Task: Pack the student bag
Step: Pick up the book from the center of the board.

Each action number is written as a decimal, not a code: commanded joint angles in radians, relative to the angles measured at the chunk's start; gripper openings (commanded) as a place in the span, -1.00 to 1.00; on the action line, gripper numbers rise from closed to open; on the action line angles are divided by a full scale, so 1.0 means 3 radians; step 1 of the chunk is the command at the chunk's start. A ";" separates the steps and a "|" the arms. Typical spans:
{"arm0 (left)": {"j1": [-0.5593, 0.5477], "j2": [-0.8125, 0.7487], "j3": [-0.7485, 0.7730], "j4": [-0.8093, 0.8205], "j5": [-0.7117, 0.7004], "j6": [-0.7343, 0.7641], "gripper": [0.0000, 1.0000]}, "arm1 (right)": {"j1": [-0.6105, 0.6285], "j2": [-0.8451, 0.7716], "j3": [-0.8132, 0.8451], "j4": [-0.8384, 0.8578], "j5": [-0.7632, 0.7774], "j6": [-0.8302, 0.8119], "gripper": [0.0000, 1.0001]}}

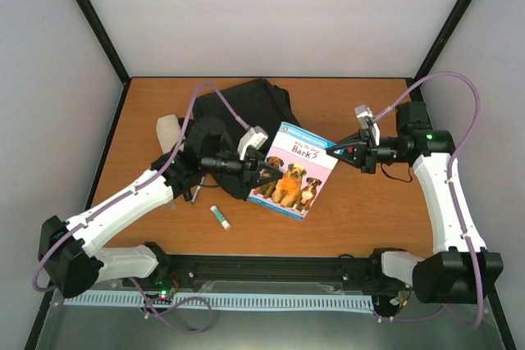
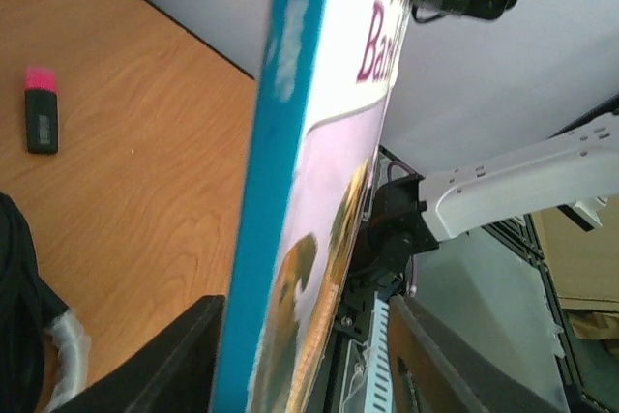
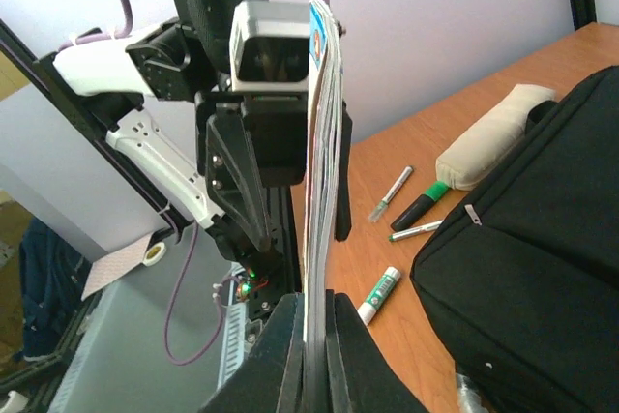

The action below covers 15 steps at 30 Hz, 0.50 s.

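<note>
Pinching the far top corner of a thin paperback book (image 1: 293,171) with a blue spine and three dogs on its pale cover, the right gripper (image 3: 311,355) is clenched hard on the page edges and holds the book on edge above the brown wooden table (image 1: 369,211). The left gripper (image 2: 305,360) is released. Its fingers (image 2: 174,360) straddle the spine end, one close against the cover and the other standing off with a gap.

The likely trouble is the one-corner hold. The book is floppy and, in my judgement, may sag or pivot in the right fingers. If the right arm pulls away while the left fingers flank the spine, the cover could catch on them and twist loose.

The student bag (image 1: 246,104), a large black soft fabric backpack, lies beyond the left fingers and well to the side of the right ones. I cannot tell whether its zip is open.

There is bare wood beneath and to the outer side of the right fingers. A small white glue stick (image 1: 220,216) lies on the near side of the left fingers.
</note>
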 commanded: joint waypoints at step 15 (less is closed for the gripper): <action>0.0012 -0.0286 -0.0104 0.0583 0.0101 -0.0493 -0.98 | 0.0022 0.0015 0.0008 0.0504 0.0007 0.0544 0.25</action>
